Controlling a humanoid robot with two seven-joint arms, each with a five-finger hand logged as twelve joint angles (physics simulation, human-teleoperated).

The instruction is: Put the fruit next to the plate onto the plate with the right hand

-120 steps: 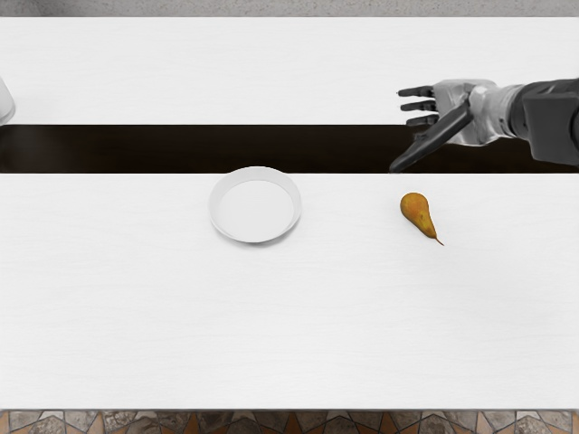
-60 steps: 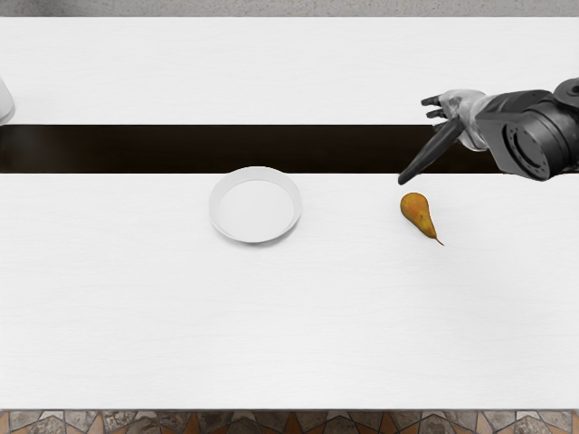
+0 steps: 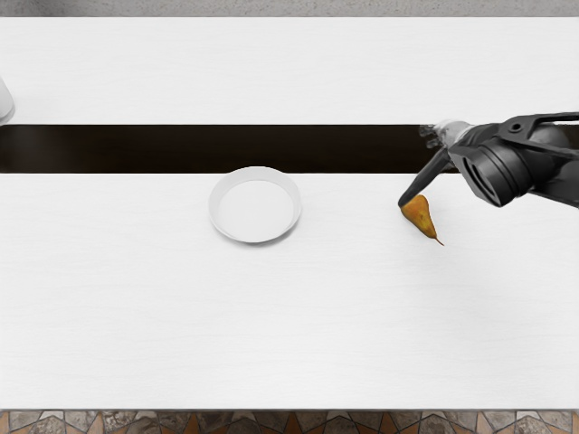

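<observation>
Head view: I record the pear [image 3: 418, 215] lying on the table [image 3: 271, 316], well right of the white plate [image 3: 220, 221] and apart from it. The right hand [image 3: 434, 165] sits at the pear's upper end, mostly hidden by its own wrist; I cannot tell its spread.

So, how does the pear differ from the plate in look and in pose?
The pear is orange-brown; the plate is white. The pear is small and tapered, lying on its side; the plate is larger, round and sits flat. Both rest on the white table, well apart from each other.
</observation>
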